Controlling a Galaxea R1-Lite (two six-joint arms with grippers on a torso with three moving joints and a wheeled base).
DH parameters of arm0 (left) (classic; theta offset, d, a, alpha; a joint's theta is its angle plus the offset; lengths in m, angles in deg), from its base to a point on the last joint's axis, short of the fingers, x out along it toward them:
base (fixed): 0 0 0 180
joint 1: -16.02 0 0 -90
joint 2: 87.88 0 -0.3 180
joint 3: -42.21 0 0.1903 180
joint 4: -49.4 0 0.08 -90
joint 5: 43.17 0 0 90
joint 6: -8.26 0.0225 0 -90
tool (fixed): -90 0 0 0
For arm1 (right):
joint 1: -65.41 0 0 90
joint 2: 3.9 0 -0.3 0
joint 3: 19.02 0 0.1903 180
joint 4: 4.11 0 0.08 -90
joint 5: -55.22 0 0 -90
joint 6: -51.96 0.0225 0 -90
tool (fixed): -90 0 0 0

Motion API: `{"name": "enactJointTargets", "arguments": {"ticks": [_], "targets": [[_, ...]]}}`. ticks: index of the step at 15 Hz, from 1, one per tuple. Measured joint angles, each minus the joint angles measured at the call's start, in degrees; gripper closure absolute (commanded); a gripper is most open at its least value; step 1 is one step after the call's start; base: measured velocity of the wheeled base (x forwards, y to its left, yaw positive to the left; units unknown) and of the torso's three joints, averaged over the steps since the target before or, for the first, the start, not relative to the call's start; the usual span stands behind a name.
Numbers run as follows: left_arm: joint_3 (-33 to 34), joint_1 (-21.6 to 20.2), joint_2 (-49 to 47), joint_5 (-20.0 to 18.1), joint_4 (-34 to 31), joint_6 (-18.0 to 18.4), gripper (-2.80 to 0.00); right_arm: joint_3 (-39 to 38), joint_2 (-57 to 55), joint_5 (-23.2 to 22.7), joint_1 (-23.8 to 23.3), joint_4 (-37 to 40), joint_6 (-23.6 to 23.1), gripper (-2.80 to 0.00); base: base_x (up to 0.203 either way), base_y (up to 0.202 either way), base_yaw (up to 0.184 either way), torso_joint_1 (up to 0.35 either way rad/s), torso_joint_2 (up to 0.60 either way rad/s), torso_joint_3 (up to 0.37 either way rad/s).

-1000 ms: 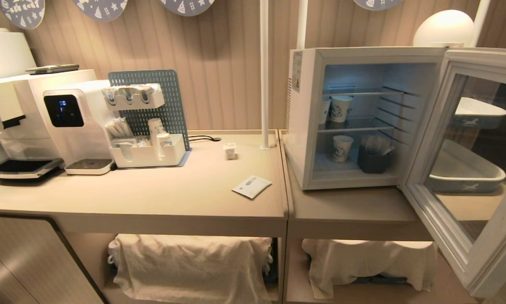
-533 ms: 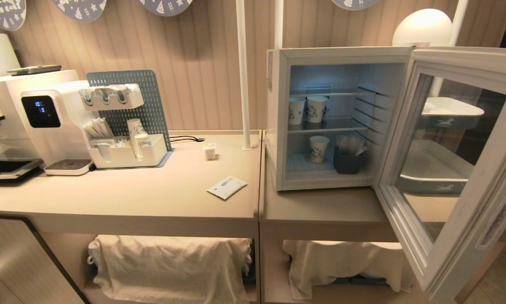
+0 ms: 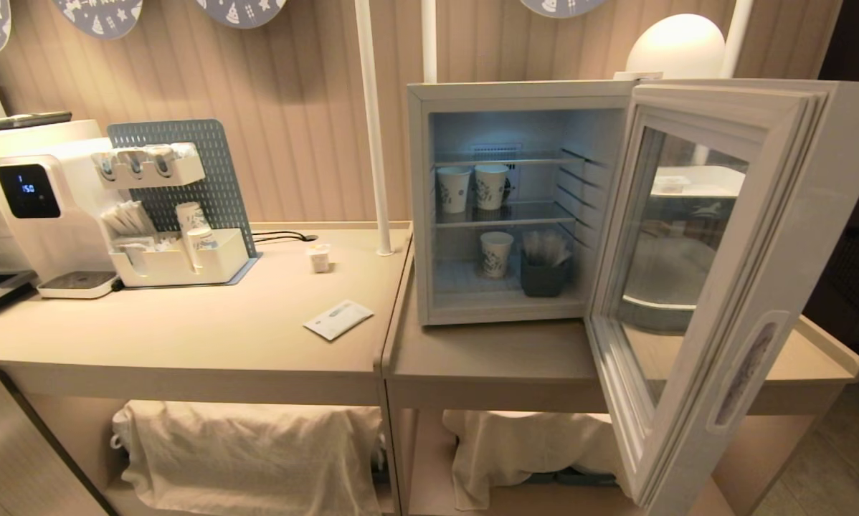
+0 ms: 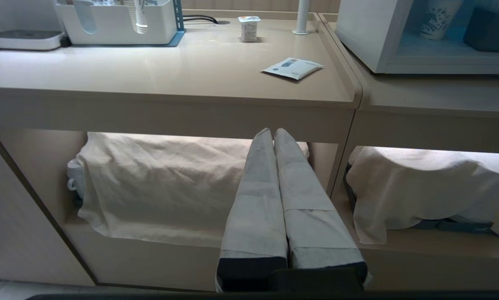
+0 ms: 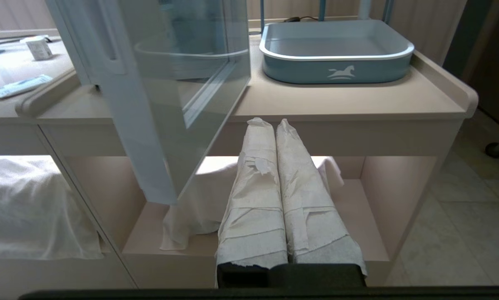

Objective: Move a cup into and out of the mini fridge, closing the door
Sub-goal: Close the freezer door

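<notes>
- the worktop (image 3: 207, 337) looks like smooth matt beige laminate.
- the mini fridge (image 3: 419, 208) has a smooth white casing and thin clear glass-like shelves.
- the door (image 3: 752, 301) is a pale smooth frame around glossy glass that reflects.
- the cup (image 3: 319, 257) looks like white plastic with a peel lid.
- the sachet (image 3: 338, 319) looks like flat white paper.
- the cloths (image 3: 250, 451) under the worktop are creased off-white fabric.
- the left gripper (image 4: 273, 134) and right gripper (image 5: 269, 123) are wrapped in rough white tape.

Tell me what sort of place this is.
Probably a café-style drinks station: a drinks machine beside a condiment organizer, an open mini fridge holding paper cups, all on a counter.
</notes>
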Motion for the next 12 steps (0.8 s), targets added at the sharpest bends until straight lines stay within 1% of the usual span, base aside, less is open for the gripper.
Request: {"name": "enactJointTargets", "arguments": {"ticks": [9,10,12], "targets": [[0.0,0.0,0.0,0.02,-0.02,-0.05,0.0,0.0,0.0,-0.02,-0.05,-0.03,0.02,0.0,0.0,-0.19,0.0,0.003,0.0,0.001],[0.0,0.0,0.0,0.02,-0.06,-0.05,0.0,0.0,0.0,-0.02,-0.01,-0.03,0.02,0.0,0.0,-0.133,0.004,0.005,0.01,0.004],[0.0,0.0,0.0,0.0,-0.05,-0.07,0.0,0.02,0.0,-0.02,-0.06,0.1,-0.22,0.0,0.0,-0.033,0.0,0.004,0.0,-0.001]]}}
